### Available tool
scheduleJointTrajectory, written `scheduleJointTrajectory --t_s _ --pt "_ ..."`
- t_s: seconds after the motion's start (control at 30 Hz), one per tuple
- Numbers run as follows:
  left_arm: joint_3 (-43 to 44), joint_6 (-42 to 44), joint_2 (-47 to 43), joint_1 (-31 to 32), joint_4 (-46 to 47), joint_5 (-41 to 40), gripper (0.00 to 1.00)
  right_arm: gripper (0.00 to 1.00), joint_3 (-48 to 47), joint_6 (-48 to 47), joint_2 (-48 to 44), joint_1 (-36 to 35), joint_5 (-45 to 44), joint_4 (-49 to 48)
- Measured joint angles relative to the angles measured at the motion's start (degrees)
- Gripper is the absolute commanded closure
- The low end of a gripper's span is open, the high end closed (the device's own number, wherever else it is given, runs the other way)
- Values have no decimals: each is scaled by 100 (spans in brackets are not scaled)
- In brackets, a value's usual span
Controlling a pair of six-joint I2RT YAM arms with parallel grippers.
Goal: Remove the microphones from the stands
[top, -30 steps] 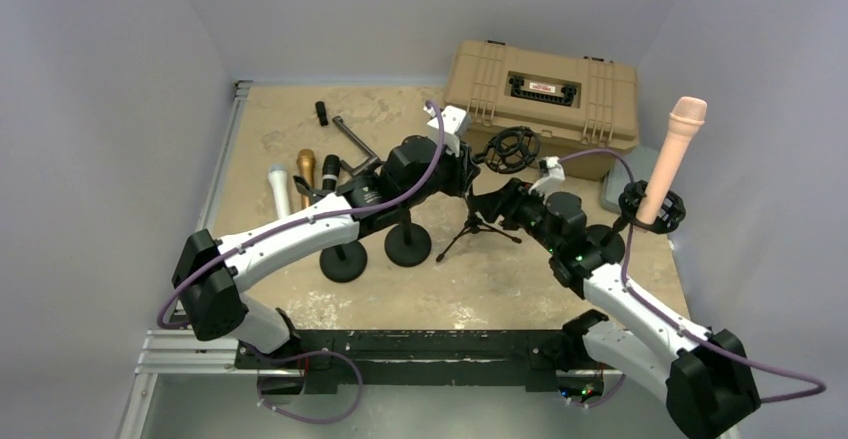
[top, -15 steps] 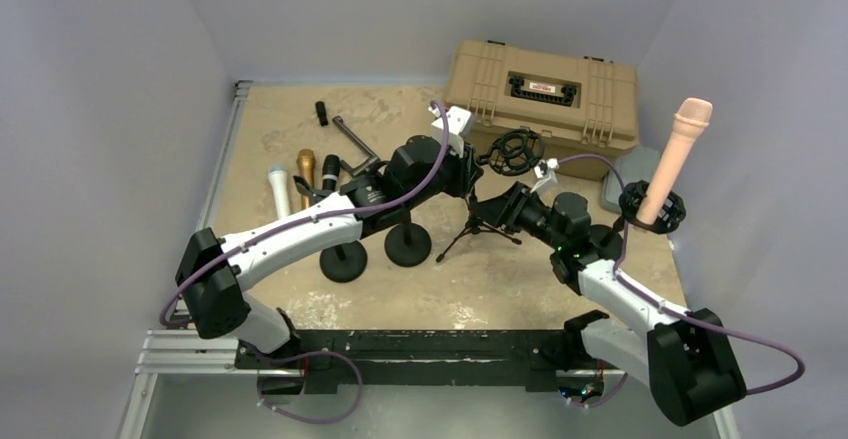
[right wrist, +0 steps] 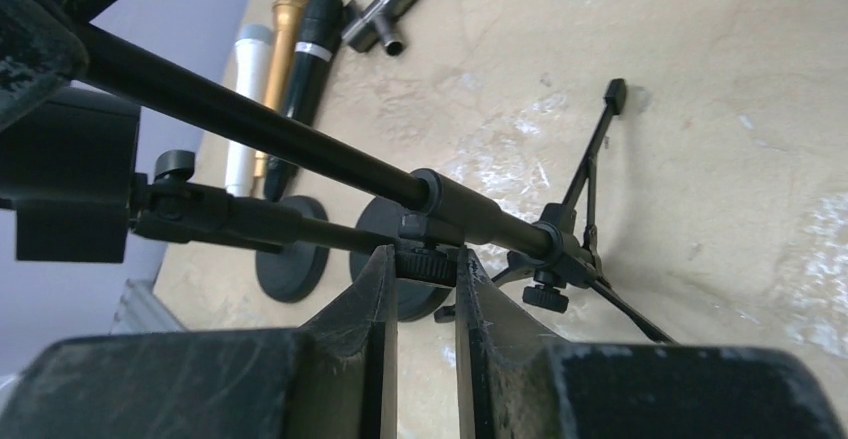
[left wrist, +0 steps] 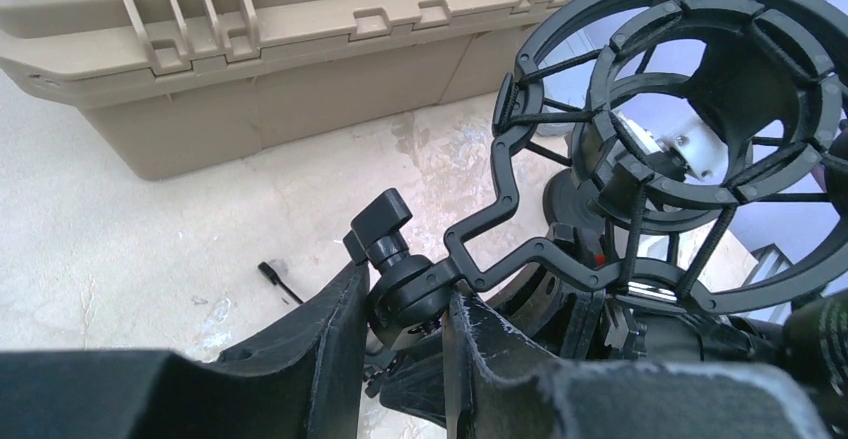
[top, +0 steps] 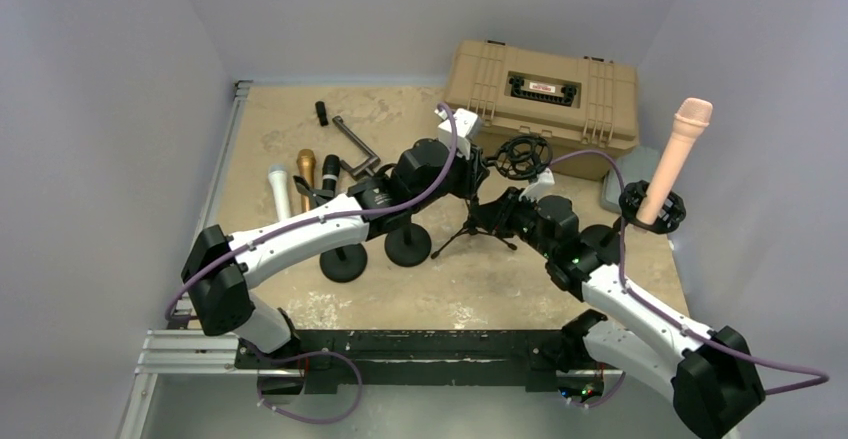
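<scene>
A pink microphone [top: 680, 149] stands upright in a black shock mount [top: 652, 207] at the far right, with no gripper touching it. In the middle, a black tripod stand [top: 475, 231] carries an empty shock mount [top: 524, 156]. My left gripper [top: 478, 174] is shut on the swivel joint [left wrist: 405, 284] below that empty mount [left wrist: 612, 174]. My right gripper [top: 492, 214] is shut on the knurled knob [right wrist: 428, 262] under the stand's pole [right wrist: 250, 124]. The tripod legs [right wrist: 590, 169] rest on the table.
A tan hard case [top: 540, 89] sits at the back right. Two round-base stands [top: 343, 259] [top: 408, 244] are under the left arm. White [top: 279, 189], gold [top: 306, 171] and black [top: 330, 171] microphones and a grey metal clamp [top: 352, 139] lie at the left.
My right gripper has closed from half open onto the knurled knob. The empty shock mount and my left gripper have shifted slightly right.
</scene>
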State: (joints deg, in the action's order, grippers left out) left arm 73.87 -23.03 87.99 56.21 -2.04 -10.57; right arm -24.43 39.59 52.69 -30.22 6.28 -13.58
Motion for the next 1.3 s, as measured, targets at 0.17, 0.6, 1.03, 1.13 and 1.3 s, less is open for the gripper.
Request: scheduleJointTrajectory --t_s 0.17,0.6,1.03,1.13,1.3 --pt "-66 -20 20 50 162 -79 100 66 -74 -184 -144 -155 -492 306" --pt "-94 -372 -68 142 -538 743 34 33 739 503 -671 142 262 -201" --pt "-24 -942 -962 -140 -1344 1419 12 33 1191 1373 -844 929 1576 -1069" --pt "9 -1305 -1043 -487 -1257 1598 12 33 1191 1429 -798 929 1622 -1143" --pt "592 -1611 -588 -745 -1375 1775 15 33 1191 1491 -715 929 1672 -1224"
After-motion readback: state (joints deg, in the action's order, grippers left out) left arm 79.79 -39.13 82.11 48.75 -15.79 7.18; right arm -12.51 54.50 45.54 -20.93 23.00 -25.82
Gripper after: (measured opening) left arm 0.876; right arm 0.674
